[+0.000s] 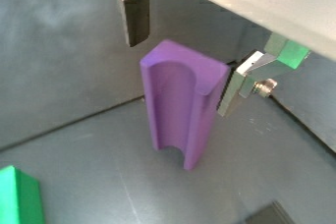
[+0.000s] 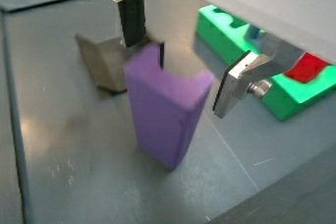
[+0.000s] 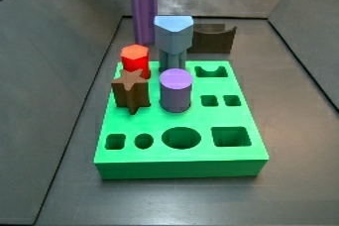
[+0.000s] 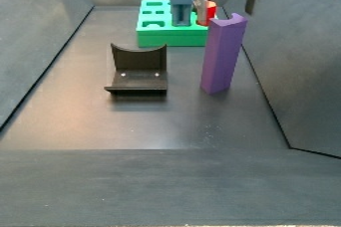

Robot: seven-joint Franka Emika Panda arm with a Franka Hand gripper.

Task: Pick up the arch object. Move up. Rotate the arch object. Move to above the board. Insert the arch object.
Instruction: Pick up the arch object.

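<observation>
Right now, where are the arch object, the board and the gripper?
arch object point(image 4: 222, 52): a side view, middle of its broad purple face.
board point(image 3: 199, 161): a side view, bare green top near the front edge.
gripper point(image 2: 182, 53): a wrist view, midway between the fingertips, above the arch object's top.

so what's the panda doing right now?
The gripper hangs open just above the arch object, one finger on either side of its top, not yet clamped. The arch object stands upright on the floor, apart from the board and beside the dark brown notched block. The board already holds several pieces.
</observation>
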